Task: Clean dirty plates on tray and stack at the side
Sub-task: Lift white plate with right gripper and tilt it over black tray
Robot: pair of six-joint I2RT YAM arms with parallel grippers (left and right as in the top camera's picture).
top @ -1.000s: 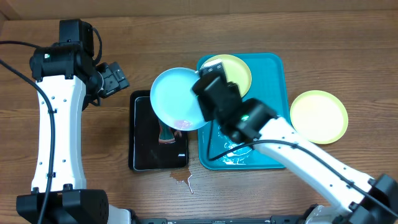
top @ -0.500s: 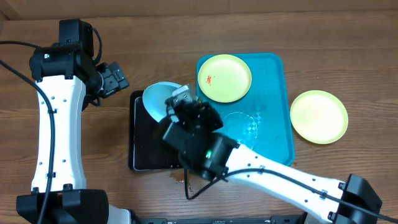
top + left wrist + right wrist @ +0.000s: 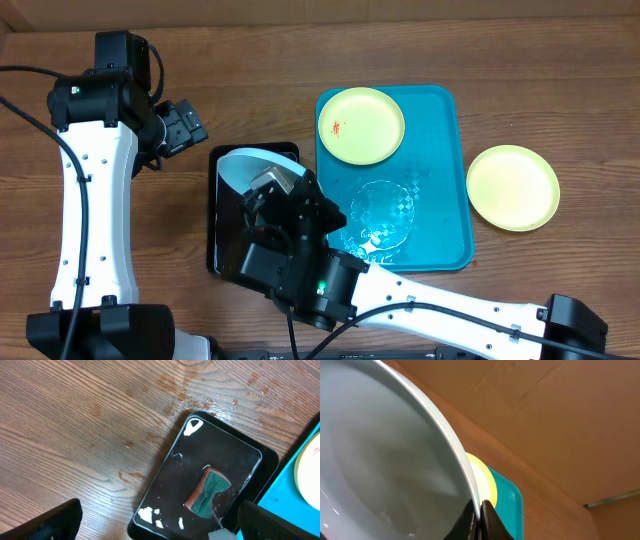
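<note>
My right gripper (image 3: 479, 510) is shut on the rim of the light blue plate (image 3: 380, 460) and holds it steeply tilted over the black tray (image 3: 222, 215). In the overhead view the blue plate (image 3: 243, 165) shows only partly past the right gripper (image 3: 272, 190). One yellow-green plate (image 3: 362, 125) with a red smear lies at the back of the turquoise tray (image 3: 445, 215). The other yellow-green plate (image 3: 512, 187) lies on the table to the tray's right. My left gripper (image 3: 185, 125) is open and empty, high above the table's left part (image 3: 160, 520).
A green and red sponge (image 3: 210, 492) lies in the wet black tray (image 3: 170, 480) with white foam spots. A water puddle (image 3: 385, 215) sits on the turquoise tray. A small spill (image 3: 295, 290) marks the table in front of the black tray.
My right arm has swung the blue plate left, from above the turquoise tray's edge to over the black tray, and tipped it steeply. The left arm has not moved.
</note>
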